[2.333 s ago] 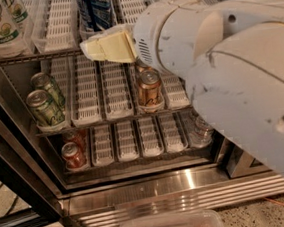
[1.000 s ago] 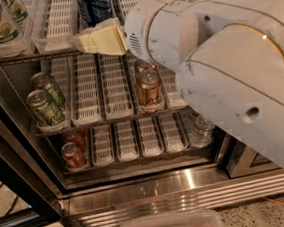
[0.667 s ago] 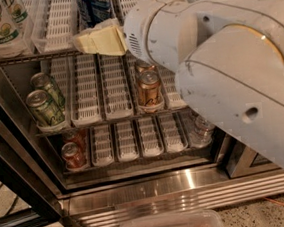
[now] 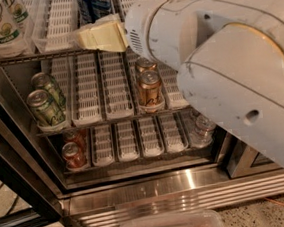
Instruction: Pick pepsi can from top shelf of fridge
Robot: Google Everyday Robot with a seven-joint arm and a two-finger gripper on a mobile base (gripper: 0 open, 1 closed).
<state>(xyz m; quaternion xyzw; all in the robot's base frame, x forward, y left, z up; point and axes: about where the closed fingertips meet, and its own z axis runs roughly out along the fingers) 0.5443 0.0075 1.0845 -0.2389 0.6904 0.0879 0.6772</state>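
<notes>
Hovering at about eleven o'clock in the view, the robot's cream-coloured wedge-shaped tool (image 4: 88,38) points toward nine o'clock, level with the grey metal front edge of the top shelf (image 4: 26,58), a rack of clear plastic lanes with white slotted floors. Whether the tool is apart or together cannot be told from this angle, and it looks to hold nothing. The slim dark-blue aluminium pepsi can (image 4: 92,2) stands upright in a lane just beyond the tool, at its twelve o'clock, cut off by the top of the view. The lanes keep each drink in line, so the approach probably has to come straight in from the front of the large stainless-steel fridge (image 4: 165,193). The bulky white arm (image 4: 237,61) fills the three o'clock side for that reason. One rack down stand two green cans (image 4: 46,107) at nine o'clock and copper-brown cans (image 4: 149,87) near centre, neither wanted. The grasp is not yet made.
</notes>
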